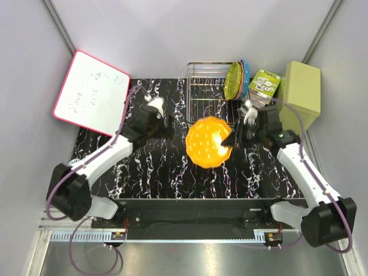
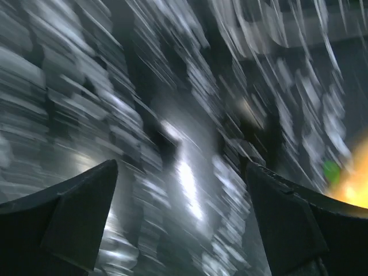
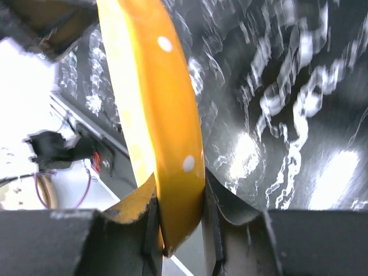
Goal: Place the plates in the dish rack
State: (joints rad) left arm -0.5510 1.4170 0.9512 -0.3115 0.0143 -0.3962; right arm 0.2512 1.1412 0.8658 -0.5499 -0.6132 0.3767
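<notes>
One orange plate (image 1: 210, 142) is the piece in play, pinched at its scalloped rim by the right gripper (image 1: 236, 138). The jaws are narrowed hard onto the thin edge, and the disc reaches out to the gripper's left, clear above the table (image 1: 144, 167). It looks like light, stiff plastic with a glossy face. It should not bend or break, but it could pivot or slide in an edge grip if swung fast. Taking hold of the rim leaves the opposite edge free to drop into a slot.

The left gripper (image 1: 154, 106) stands wide with nothing between its fingers, well apart from the plate on its far side.

The dish rack (image 1: 208, 86) lies ahead of the right gripper and slightly to its left. A green plate (image 1: 233, 80) and a blue plate (image 1: 245, 77) stand on edge at the rack's right end; whether another sits with them I cannot tell. The wire slots left of them look open.

The table is dark, marbled and shiny, so likely slick. A packet (image 1: 264, 85) and a green box (image 1: 302, 92) crowd the space ahead and right of the right gripper, and a whiteboard (image 1: 92, 92) leans beyond the left one. Plain walls close in on both sides.
</notes>
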